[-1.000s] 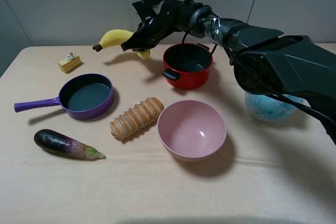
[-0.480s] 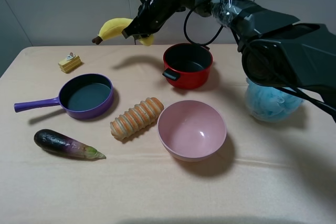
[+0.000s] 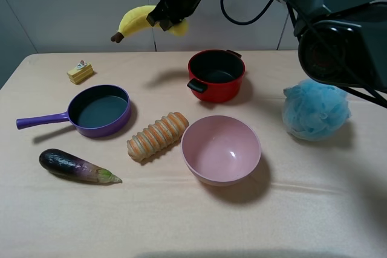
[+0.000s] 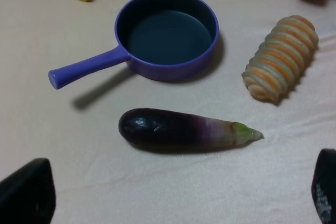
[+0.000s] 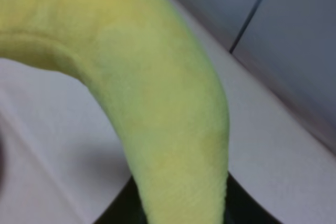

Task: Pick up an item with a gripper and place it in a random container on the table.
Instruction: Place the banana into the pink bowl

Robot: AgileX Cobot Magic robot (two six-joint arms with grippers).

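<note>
The yellow plush banana (image 3: 136, 20) with its dark brown stem tip hangs high above the table's back left. My right gripper (image 3: 168, 19) is shut on its right end. In the right wrist view the banana (image 5: 157, 103) fills the frame, close to the lens. The pale pink bowl (image 3: 221, 149) stands empty at the front centre of the beige table (image 3: 193, 222). My left gripper (image 4: 178, 195) is open; only the two dark fingertips (image 4: 26, 192) show above the cloth near the eggplant (image 4: 181, 129). It is out of the exterior view.
A red two-handled pot (image 3: 216, 75) stands behind the bowl. A striped bread roll (image 3: 157, 135), a purple frying pan (image 3: 97, 110) and the eggplant (image 3: 77, 166) lie to the left. A small yellow block (image 3: 80, 72) sits back left. A blue mesh ball (image 3: 315, 110) sits right.
My right gripper has lifted the banana higher above the table's back; its shadow now falls left of the red pot. The blue mesh ball is now uncovered. Other things have not moved.
</note>
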